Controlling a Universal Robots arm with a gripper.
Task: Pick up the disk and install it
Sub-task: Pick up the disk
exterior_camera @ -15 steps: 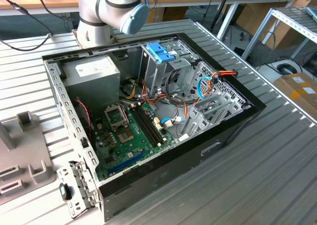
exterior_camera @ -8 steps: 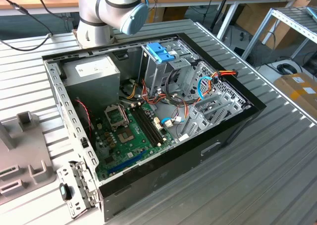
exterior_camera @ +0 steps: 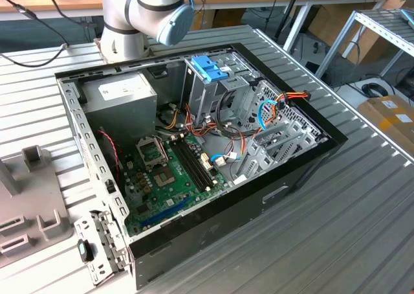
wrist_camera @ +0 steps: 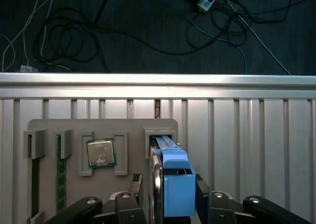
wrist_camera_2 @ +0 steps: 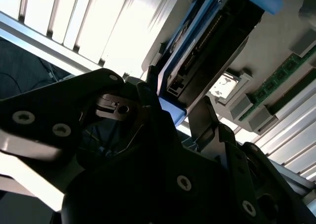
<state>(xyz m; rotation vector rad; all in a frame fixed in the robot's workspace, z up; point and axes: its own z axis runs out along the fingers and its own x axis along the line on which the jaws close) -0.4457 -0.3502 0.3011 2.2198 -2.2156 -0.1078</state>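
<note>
Silver ribs run all across the tabletop (wrist_camera: pixel 247 150), and past its edge the floor is dark with loose cables. On the tabletop lies a grey tray (wrist_camera: pixel 74 130) with slots. One slot holds a square chip (wrist_camera: pixel 101 152), and another holds a green memory stick (wrist_camera: pixel 60 174).

The disk (wrist_camera: pixel 173 160) stands on its thin edge in the slot beside the chip. Its blue frame faces up. The tool (wrist_camera: pixel 168 184) is down around the disk, with one black side next to each flat face. It is not squeezing the disk yet, just sitting close.

The step in hand looks like the pick-up. I think the tool does this best if it presses on the two big flat faces, not on the blue frame, and sits in the middle so the disk does not swing. The slot is snug, so the disk should stay straight, not tipped, and keep clear of the chip.

In the exterior view the open computer case (exterior_camera: pixel 284 177) waits right beside the tray, with its metal drive cage (exterior_camera: pixel 213 96) inside.
</note>
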